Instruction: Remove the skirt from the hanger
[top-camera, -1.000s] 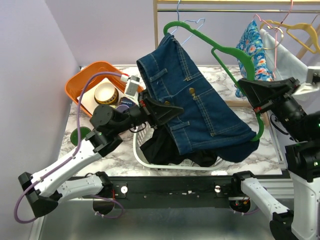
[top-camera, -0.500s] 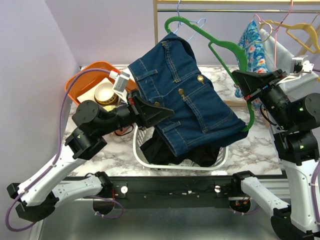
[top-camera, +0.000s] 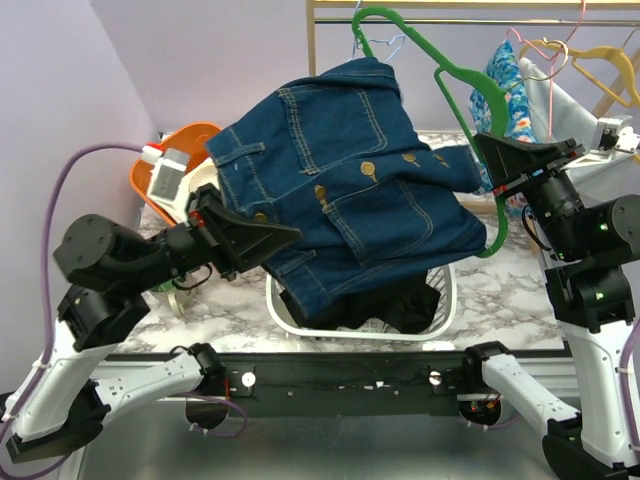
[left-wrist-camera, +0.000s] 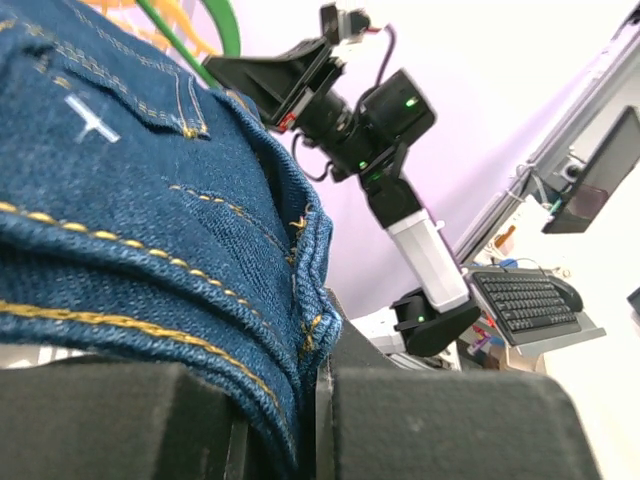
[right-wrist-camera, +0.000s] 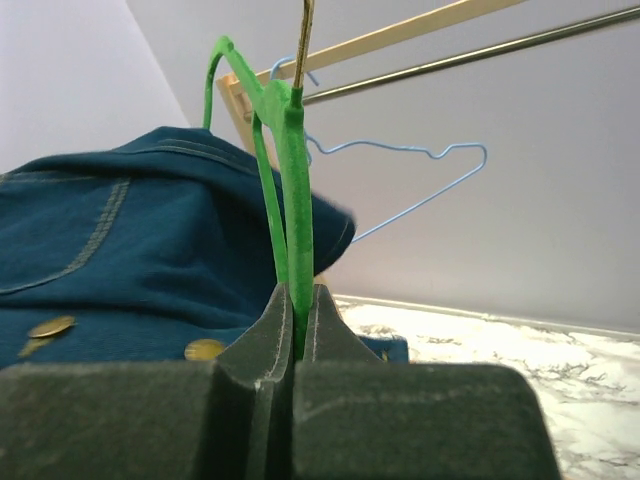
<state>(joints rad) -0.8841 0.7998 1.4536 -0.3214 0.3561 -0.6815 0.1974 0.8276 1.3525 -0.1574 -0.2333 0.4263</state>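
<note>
The left gripper (top-camera: 285, 237) is closed on the near-left edge of the denim skirt (top-camera: 340, 190). In the left wrist view a fold of denim is pinched between its fingers (left-wrist-camera: 120, 420). The right gripper (top-camera: 490, 160) is pressed together on the shoulder arm of the green hanger (top-camera: 455, 90). The skirt is in the air above the white basket (top-camera: 445, 300), spread between the hanger at far right and the left gripper at near left. The hanger hook is off the rail (top-camera: 450, 20), free in the air. An orange bin (top-camera: 185, 140) stands at far left.
</note>
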